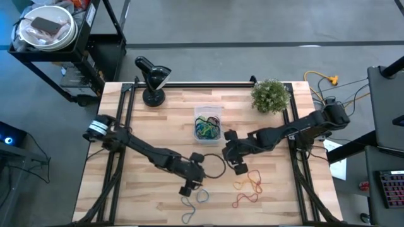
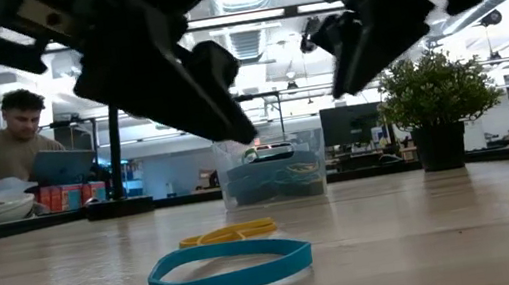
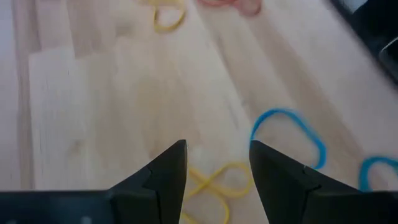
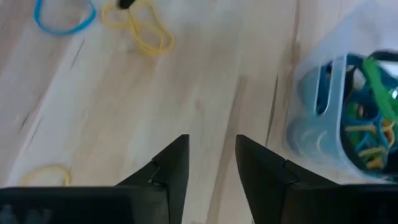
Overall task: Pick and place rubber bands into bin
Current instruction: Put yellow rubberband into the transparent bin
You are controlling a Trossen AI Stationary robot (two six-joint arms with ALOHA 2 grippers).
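I see the bin [image 1: 207, 125] already holding several rubber bands [image 1: 206, 129]. My left gripper [image 3: 216, 163] hangs open and empty over loose bands well in front of it; my right gripper [image 4: 211, 158], also open and empty, sits just beside it.

The wooden table [image 1: 151, 139] stands on a grey floor [image 1: 252, 22]. At its far edge are a lamp [image 1: 153, 79] and a plant [image 1: 271, 96]. A person [image 2: 2, 145] sits at the far left under ceiling lights [image 2: 252, 23].
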